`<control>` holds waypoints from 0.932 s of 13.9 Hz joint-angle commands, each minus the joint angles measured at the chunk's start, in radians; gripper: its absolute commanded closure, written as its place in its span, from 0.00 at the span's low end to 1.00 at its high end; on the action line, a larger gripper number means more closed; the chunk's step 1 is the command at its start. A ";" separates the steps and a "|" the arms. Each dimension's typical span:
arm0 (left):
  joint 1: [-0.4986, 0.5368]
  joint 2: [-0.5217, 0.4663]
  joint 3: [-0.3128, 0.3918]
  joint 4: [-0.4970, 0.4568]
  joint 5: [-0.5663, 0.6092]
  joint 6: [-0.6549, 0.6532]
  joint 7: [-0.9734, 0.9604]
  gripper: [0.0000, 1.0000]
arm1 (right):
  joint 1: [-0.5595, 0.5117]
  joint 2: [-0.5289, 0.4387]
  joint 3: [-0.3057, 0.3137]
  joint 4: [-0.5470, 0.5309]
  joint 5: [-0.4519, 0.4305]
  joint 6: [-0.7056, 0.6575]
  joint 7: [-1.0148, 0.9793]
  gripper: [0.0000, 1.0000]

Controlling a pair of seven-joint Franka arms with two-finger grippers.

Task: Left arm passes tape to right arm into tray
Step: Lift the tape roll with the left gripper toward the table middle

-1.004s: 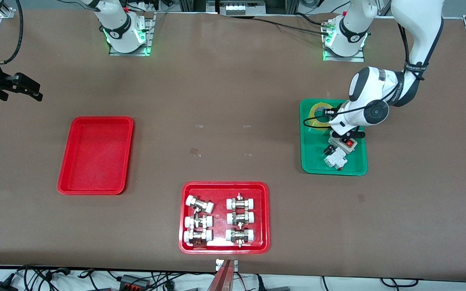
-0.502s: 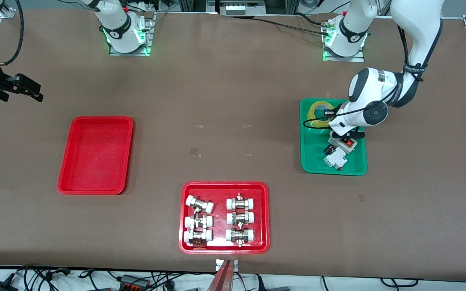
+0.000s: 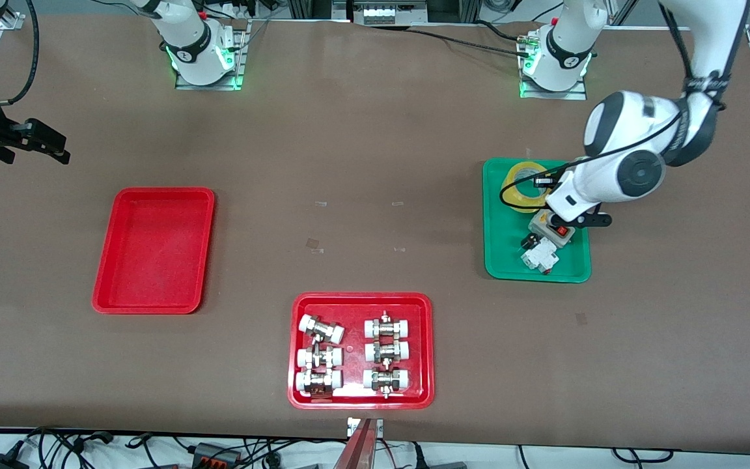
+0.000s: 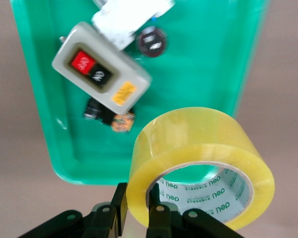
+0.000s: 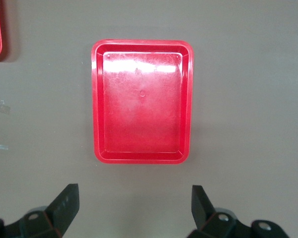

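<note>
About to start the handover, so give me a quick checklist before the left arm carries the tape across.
1. Left claw shut on the tape wall: ok.
2. Tape lifted above the green tray: ok.
3. Right claw open, ready to receive: ok.
4. Right arm waits above the table beside the empty red tray: ok.
5. Red tray holds nothing: ok.
6. Grip firm enough for travel: cannot tell.
</note>
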 commanded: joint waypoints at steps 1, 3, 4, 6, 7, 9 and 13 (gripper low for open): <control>-0.004 0.009 -0.067 0.107 -0.126 -0.071 -0.038 0.86 | -0.009 0.001 0.005 0.014 0.004 -0.005 -0.014 0.00; -0.006 0.010 -0.145 0.165 -0.237 -0.073 -0.156 0.86 | -0.009 0.001 0.005 0.014 0.004 -0.006 -0.010 0.00; -0.008 0.013 -0.189 0.202 -0.277 -0.069 -0.226 0.85 | -0.009 0.001 0.005 0.014 0.004 -0.006 -0.010 0.00; -0.018 0.056 -0.283 0.305 -0.335 -0.047 -0.387 0.85 | -0.009 0.001 0.005 0.014 0.006 -0.006 -0.007 0.00; -0.037 0.087 -0.320 0.359 -0.335 -0.026 -0.466 0.85 | -0.009 0.001 0.003 0.014 0.006 -0.006 -0.007 0.00; -0.116 0.136 -0.341 0.445 -0.335 0.042 -0.595 0.85 | -0.003 0.006 0.009 0.013 0.018 -0.005 -0.010 0.00; -0.227 0.138 -0.343 0.473 -0.380 0.250 -0.696 0.85 | 0.007 0.026 0.014 0.016 0.087 -0.049 -0.019 0.00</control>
